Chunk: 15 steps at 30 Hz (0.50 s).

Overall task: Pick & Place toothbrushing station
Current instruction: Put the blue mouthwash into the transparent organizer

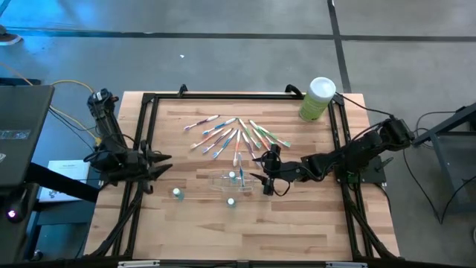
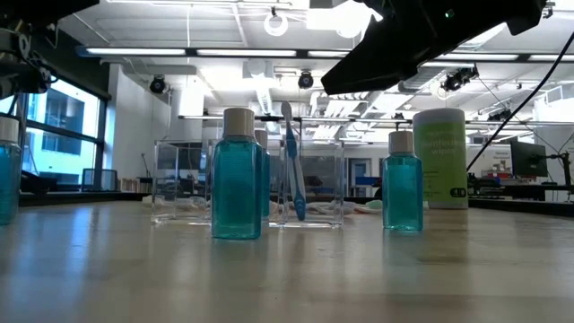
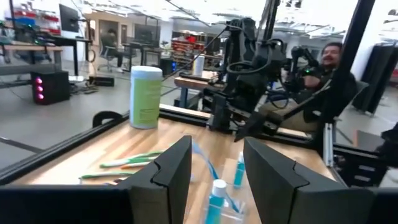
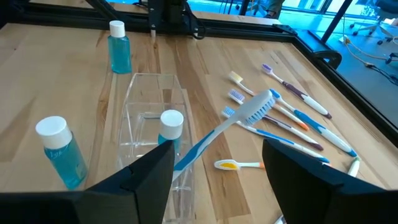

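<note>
Pale matt wood table point(image 1: 297, 223), glossy clear plastic holder point(image 4: 149, 106), smooth plastic toothbrushes point(image 1: 223, 134), translucent white-capped bottles point(image 2: 238, 175).

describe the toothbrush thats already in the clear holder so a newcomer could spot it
Start at the wooden table and find the clear holder near its middle. One blue toothbrush leans in it, its white bristle head up past the rim. Every other brush lies flat in the loose toothbrushes fanned on the wood.

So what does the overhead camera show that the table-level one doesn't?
Only the high view clearly shows the loose toothbrushes fanned on the table and both arms, the left gripper parked at the edge. Only the low view shows the room's ceiling lights. Both show the clear holder, blue bottles and green canister.
</note>
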Each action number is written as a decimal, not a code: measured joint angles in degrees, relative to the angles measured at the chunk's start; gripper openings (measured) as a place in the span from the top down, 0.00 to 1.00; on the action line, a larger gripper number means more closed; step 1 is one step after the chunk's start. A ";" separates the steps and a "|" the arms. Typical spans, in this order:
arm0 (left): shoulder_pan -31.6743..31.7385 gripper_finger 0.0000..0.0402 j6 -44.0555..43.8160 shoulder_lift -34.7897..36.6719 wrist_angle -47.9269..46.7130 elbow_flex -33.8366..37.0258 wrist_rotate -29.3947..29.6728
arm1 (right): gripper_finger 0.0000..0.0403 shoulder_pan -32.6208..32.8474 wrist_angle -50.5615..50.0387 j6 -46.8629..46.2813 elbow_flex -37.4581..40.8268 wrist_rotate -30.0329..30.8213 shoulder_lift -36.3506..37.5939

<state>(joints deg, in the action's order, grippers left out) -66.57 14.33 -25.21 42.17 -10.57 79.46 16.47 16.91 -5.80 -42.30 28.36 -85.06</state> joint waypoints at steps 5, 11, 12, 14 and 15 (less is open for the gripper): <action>0.98 0.65 -1.90 0.00 -0.34 -0.02 1.00 | 0.41 0.00 0.00 0.00 0.00 0.00 0.00; 2.02 0.65 -2.26 0.00 -0.40 -0.02 1.38 | 0.41 0.00 0.00 0.00 0.00 0.00 0.00; 2.02 0.65 -2.37 0.00 -0.42 -0.02 1.42 | 0.41 0.00 0.00 0.00 0.00 0.00 0.00; 2.02 0.63 -2.33 0.00 -0.39 -0.02 1.54 | 0.41 0.00 0.00 0.00 0.00 0.00 0.00; 1.99 0.62 -2.14 0.00 -0.41 -0.02 1.89 | 0.41 0.00 0.00 0.01 0.00 0.00 0.00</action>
<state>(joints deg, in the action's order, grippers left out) -64.58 12.20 -25.21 41.76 -10.59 81.35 16.47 16.91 -5.79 -42.30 28.36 -85.06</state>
